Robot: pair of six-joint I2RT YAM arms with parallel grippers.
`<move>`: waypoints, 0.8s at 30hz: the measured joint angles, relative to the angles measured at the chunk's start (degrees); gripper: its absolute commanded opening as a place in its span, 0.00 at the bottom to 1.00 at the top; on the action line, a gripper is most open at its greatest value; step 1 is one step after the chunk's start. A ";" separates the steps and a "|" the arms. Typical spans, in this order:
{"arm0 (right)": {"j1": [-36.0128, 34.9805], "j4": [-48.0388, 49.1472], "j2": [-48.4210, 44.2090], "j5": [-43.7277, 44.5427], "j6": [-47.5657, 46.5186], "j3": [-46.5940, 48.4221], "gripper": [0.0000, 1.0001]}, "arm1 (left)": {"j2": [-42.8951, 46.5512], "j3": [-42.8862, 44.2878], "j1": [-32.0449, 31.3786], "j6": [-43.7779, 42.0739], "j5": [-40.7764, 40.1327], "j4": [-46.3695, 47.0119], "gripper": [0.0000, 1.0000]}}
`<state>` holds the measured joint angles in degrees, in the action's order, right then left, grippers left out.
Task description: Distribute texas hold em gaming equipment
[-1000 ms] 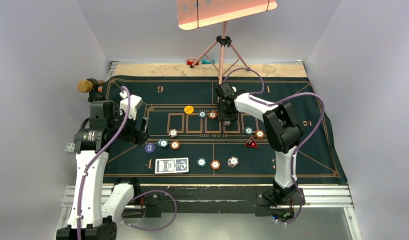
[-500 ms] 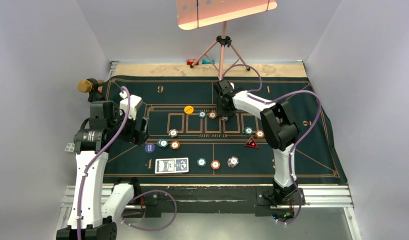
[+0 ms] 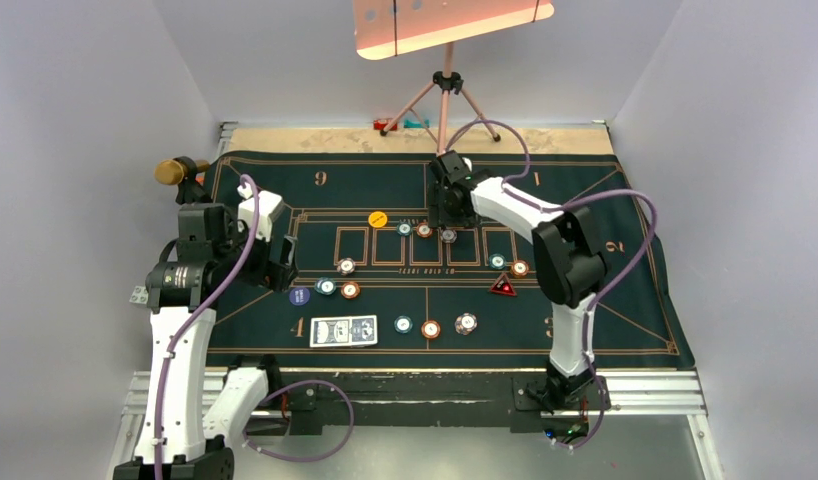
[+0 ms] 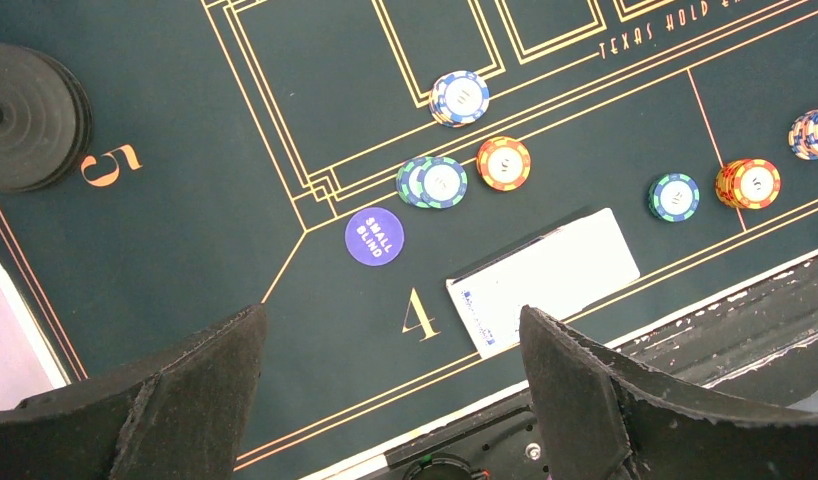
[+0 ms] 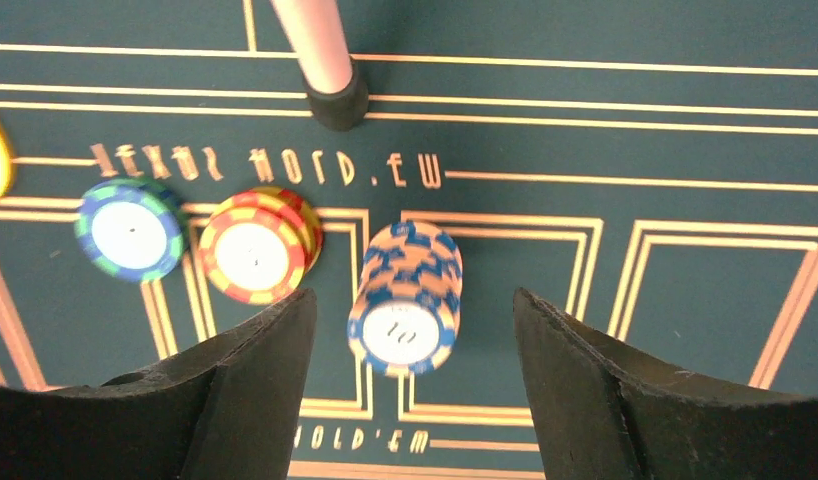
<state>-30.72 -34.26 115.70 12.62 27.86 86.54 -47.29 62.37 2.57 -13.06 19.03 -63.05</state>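
My right gripper (image 3: 446, 212) is open, just behind a white-and-blue chip stack (image 3: 448, 236) that stands free on the mat. In the right wrist view this stack (image 5: 405, 300) sits ahead of the open gripper (image 5: 415, 400), beside an orange-brown stack (image 5: 255, 250) and a teal stack (image 5: 132, 228). My left gripper (image 3: 283, 262) is open and empty above the mat's left side. In its wrist view the gripper (image 4: 390, 400) hangs over the blue disc (image 4: 374, 236) and the playing cards (image 4: 545, 278). A yellow disc (image 3: 378, 218) and a red triangular marker (image 3: 503, 286) lie on the mat.
More chips lie at mid-left (image 3: 346, 266), near the front (image 3: 430, 329) and at the right (image 3: 520, 268). A tripod leg (image 5: 325, 60) stands on the green felt mat (image 3: 605, 300) just behind my right gripper. A black round weight (image 4: 30, 115) sits by the 5.
My right gripper has drawn back toward the far side and left the white-and-blue stack standing on the mat. The left arm has not moved.
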 measured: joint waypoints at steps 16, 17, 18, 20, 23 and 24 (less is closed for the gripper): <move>-16.46 -3.61 -33.68 2.08 4.79 -26.38 0.90 | -0.07 0.00 0.00 0.00 0.04 0.00 1.00; -17.25 -4.26 -34.27 1.73 5.53 -28.74 0.91 | -0.11 0.00 0.00 0.00 0.04 0.00 1.00; -17.77 -4.87 -34.80 1.40 6.14 -30.60 0.91 | -0.13 0.00 0.00 0.00 0.04 0.00 1.00; -18.67 -5.92 -36.20 0.96 7.61 -34.36 0.92 | -0.11 0.00 0.00 -0.02 0.04 0.00 1.00; -19.78 -6.60 -37.86 0.28 9.29 -37.16 0.93 | -0.11 0.00 0.00 -0.02 0.02 0.00 1.00; -20.06 -6.60 -38.10 0.04 9.73 -37.57 0.93 | -0.11 0.00 0.00 -0.02 0.02 0.00 1.00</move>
<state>-50.78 -40.86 77.60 12.67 37.58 48.97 -47.40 62.37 2.57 -13.08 19.05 -63.05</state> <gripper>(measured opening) 0.921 0.997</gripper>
